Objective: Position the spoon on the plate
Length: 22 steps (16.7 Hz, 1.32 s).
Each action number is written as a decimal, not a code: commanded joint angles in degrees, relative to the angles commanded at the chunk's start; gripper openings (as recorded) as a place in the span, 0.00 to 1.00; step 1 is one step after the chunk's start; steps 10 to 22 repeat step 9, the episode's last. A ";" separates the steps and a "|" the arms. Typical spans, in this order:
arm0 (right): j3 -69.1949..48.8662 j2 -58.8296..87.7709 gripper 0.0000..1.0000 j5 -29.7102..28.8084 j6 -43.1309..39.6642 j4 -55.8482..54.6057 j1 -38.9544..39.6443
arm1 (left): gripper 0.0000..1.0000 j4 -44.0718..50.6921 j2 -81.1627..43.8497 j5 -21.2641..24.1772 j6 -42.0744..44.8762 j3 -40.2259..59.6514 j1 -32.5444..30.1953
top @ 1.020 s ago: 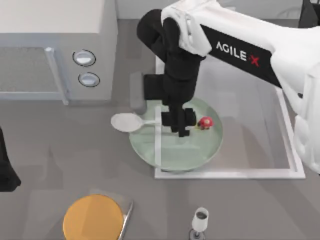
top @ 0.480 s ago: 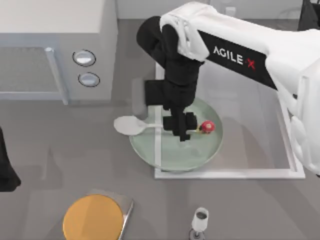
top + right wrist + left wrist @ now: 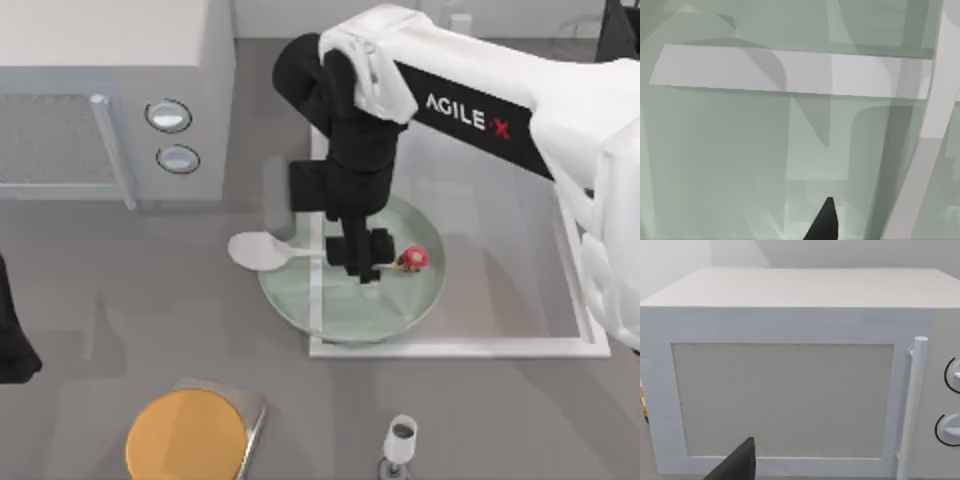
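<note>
White spoon (image 3: 300,253) barely shifted since

The plate (image 3: 350,300) sits mid-surface on a tray (image 3: 560,345). The spoon (image 3: 300,253) lies across the plate's left rim, bowl outside it. A microwave (image 3: 110,90) stands behind-left; a disc (image 3: 185,435) and glass (image 3: 401,440) lie nearer front.

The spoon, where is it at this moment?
In the top view, the spoon lies near the table's middle, across the left rim of the plate: bowl outside on the table, mushroom knob over the plate, handle under the right gripper.
</note>
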<state>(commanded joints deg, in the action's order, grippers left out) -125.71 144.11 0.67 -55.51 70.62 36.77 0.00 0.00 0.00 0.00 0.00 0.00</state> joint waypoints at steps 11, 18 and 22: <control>0.00 0.00 1.00 0.00 0.00 0.00 0.00 | 1.00 0.00 0.00 0.00 0.00 0.00 0.00; 0.00 0.00 1.00 0.00 0.00 0.00 0.00 | 1.00 0.00 0.00 0.00 0.00 0.00 0.00; 0.00 0.00 1.00 0.00 0.00 0.00 0.00 | 1.00 0.00 0.00 0.00 0.00 0.00 0.00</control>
